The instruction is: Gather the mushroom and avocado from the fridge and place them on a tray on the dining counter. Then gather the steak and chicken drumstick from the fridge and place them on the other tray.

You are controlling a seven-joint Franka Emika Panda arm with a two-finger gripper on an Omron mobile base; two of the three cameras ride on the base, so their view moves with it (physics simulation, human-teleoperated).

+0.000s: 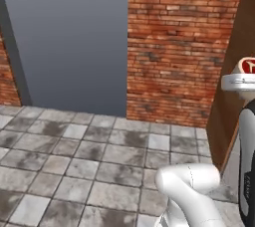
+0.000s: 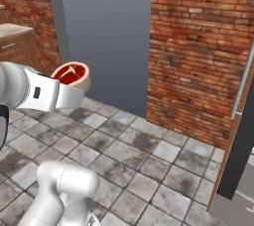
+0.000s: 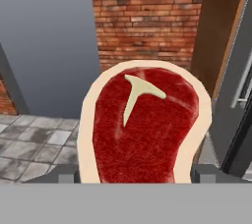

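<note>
Steak [image 3: 145, 127] held in the gripper [image 3: 135, 178], seen from three cameras. In the hand view the steak stands on edge between the two finger tips, its flat red face turned toward the camera; the long axis runs from the tips outward along the gripper, and the pale T-shaped bone mark sits in the far half, its stem pointing back toward the tips. A cream fat rim borders the whole cut. The jaws are spread wide and pinch the steak by its two opposite edges.

In the right base view the steak [image 2: 72, 74] sits at the end of the white arm [image 2: 34, 93], raised well above the tiled floor [image 2: 124, 155], its red face tilted up and toward the camera. In the left base view the steak [image 1: 247, 65] shows at the right edge, on top of the white hand.

Behind it stand a grey panel [image 3: 44, 36] and a brick wall [image 3: 147, 16]; a brown wooden panel [image 3: 216, 26] lies to the right. A steel handle [image 2: 243, 84] runs along the dark door at the right edge of the right base view.

No container is visible, and no writing can be read
</note>
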